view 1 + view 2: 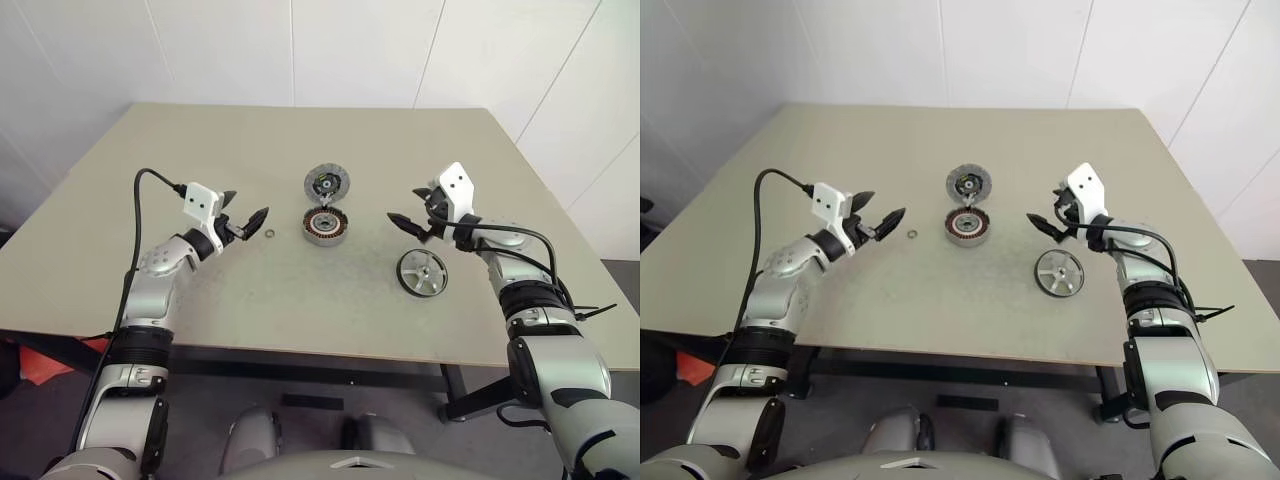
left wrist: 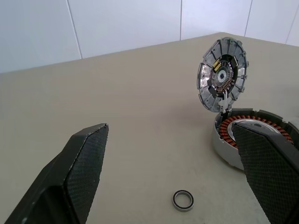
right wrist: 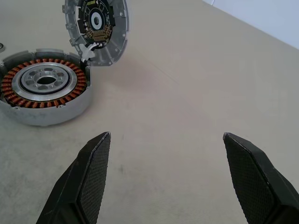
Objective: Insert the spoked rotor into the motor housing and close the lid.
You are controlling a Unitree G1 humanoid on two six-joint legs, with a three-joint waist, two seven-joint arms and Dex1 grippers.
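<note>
A small dark ring [image 1: 270,234] lay flat on the beige table [image 1: 300,150], alone on the bare surface. White wall panels [image 1: 300,50] rose behind the table's far edge. Something red [image 1: 40,362] showed on the floor under the table's left side.

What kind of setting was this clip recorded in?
Probably a lab or test room, not a home: a plain beige table against bare white walls, with only motor parts laid out, a housing, its lid and a spoked rotor.

My left finger [image 2: 271,177] hides the housing's [image 2: 224,149] 4 o'clock side; in my right wrist view the ring [image 3: 1,46] is cut off at 9 o'clock.
</note>
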